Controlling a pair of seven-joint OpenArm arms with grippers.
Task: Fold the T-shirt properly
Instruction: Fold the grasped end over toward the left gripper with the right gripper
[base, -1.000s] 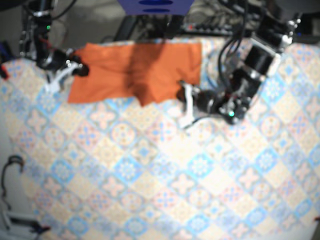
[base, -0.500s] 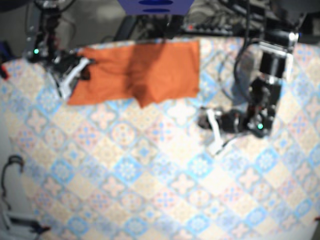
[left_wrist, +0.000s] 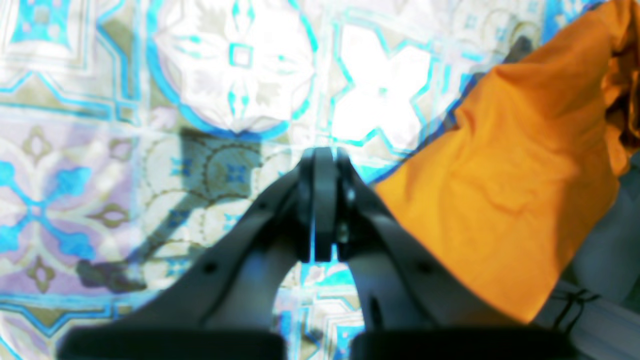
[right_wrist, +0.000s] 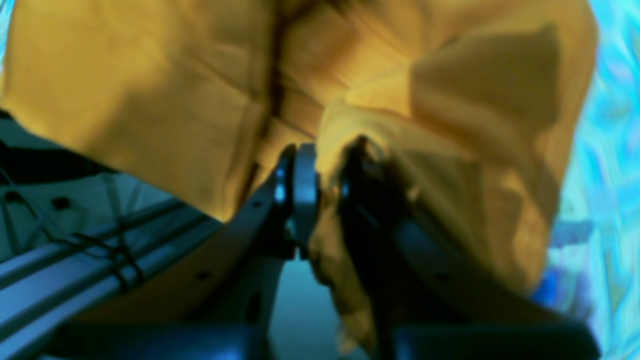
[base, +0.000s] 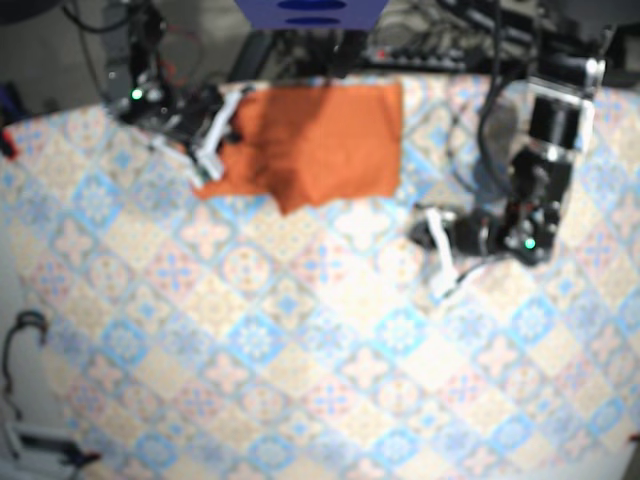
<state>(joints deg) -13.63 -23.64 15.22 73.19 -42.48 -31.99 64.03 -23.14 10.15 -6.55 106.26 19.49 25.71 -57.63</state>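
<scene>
The orange T-shirt (base: 320, 140) lies at the back middle of the patterned table (base: 330, 370). My right gripper (base: 212, 140) is at the shirt's left edge. In the right wrist view the right gripper (right_wrist: 327, 170) is shut on a bunched fold of the orange T-shirt (right_wrist: 150, 90), lifted off the table. My left gripper (base: 432, 255) is held above bare tablecloth, to the right of and below the shirt, apart from it. In the left wrist view the left gripper (left_wrist: 320, 170) is shut with nothing in it, and the T-shirt (left_wrist: 510, 180) lies to its right.
A blue object (base: 310, 12) and cables sit beyond the table's back edge. A cable loop (base: 25, 335) hangs off the left side. Metal frame bars (right_wrist: 75, 260) run below the table edge beside the right gripper.
My right gripper has carried the shirt's left edge to the right, narrowing the spread cloth. My left gripper left the shirt's lower right corner and drew away down and right.
</scene>
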